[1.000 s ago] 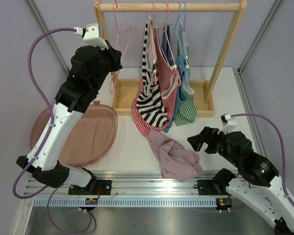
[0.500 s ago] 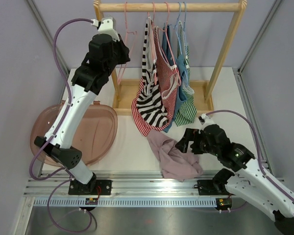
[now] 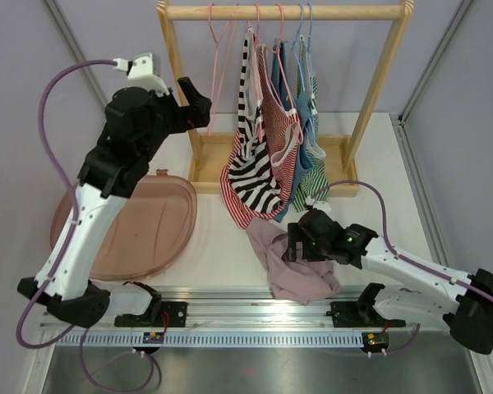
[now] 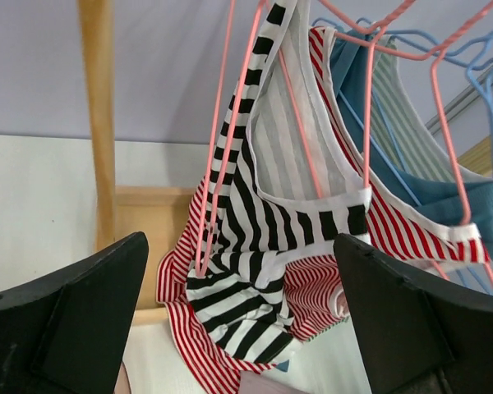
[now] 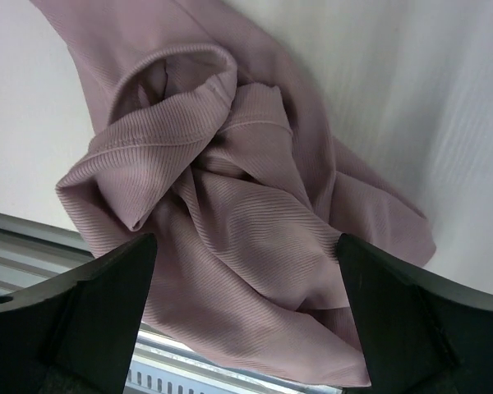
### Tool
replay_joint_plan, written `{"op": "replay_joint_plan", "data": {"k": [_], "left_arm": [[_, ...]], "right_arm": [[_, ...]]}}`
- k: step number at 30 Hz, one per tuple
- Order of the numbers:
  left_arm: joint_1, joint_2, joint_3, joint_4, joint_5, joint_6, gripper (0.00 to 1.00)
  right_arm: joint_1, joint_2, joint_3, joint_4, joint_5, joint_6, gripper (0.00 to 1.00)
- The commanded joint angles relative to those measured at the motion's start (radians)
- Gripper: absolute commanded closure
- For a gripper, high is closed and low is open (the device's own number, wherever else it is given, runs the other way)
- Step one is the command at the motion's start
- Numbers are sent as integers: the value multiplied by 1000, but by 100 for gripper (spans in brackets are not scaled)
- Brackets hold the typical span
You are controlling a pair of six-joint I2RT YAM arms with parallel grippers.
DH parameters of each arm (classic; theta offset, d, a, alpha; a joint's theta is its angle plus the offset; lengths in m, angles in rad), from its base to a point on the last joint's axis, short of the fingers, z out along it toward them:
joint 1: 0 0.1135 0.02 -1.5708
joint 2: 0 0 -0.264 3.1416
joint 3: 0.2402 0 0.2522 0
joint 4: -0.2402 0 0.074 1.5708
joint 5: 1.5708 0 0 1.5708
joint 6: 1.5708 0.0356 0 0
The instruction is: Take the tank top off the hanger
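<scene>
A mauve tank top (image 3: 294, 264) lies crumpled on the table near the front edge, off any hanger. In the right wrist view the mauve tank top (image 5: 230, 205) fills the space below my right gripper (image 5: 251, 328), which hovers open just above it without touching. From above, the right gripper (image 3: 289, 245) sits at the cloth's upper edge. An empty pink hanger (image 3: 218, 61) hangs on the wooden rail (image 3: 283, 11). My left gripper (image 3: 195, 98) stands open just left of it, holding nothing. In the left wrist view the left gripper (image 4: 242, 328) faces the pink hanger (image 4: 216, 164) and the black-and-white striped top (image 4: 263, 222).
Several more tank tops hang on the rail: black-and-white striped (image 3: 253, 156), red striped (image 3: 283, 144), blue (image 3: 300, 123) and green striped (image 3: 316, 176). A brown oval tub (image 3: 148, 226) lies at the left. The rack's wooden base (image 3: 207, 160) and posts stand behind.
My left gripper let go of the pink hanger on the rail and drew back down-left. The right arm swung left and came over the mauve tank top.
</scene>
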Motion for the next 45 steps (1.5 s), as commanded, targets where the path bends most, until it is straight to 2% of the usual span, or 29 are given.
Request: {"op": "replay_joint_plan", "data": {"k": [1,9,11,14,15,17,18,19,22,25,30,34,38,45], "left_arm": [[6,-149,-59,-17,-2,-28,1],[6,-370,-205,-166,-19,20,1],[6,-442,-248,-180,-31,29,1],[6,-550,-366,-168,-35,41,1],[6,-578,-441,-147,-29,53,1],[6,-669,-524,-120,-20,73,1],[6,-701,-597,-98,-16,79,1],[6,-726,-635,-90,-15,84,1],[6,-831,-759,-61,-26,101,1],[6,-936,-834,-42,-51,84,1],[6,-1016,-848,-85,-129,52,1],[6,-1066,-882,-88,-239,26,1],[9,-1160,-923,-71,-348,1,1],[48,-1243,-948,-99,-437,-40,1]], "right_arm": [[59,83,7,68,66,46,0],[117,282,-57,226,55,78,1],[119,311,-66,250,63,80,8],[123,365,-59,267,54,65,41],[125,376,-53,269,48,60,61],[128,365,-36,270,28,42,75],[127,346,-19,264,29,37,92],[128,329,-8,255,28,31,99],[128,250,41,217,29,11,100],[128,174,107,221,-35,-21,100],[128,140,255,319,-205,-6,100],[137,207,394,368,-305,-12,100],[165,356,576,370,-368,-49,100],[229,597,1048,257,-359,-153,100]]}}
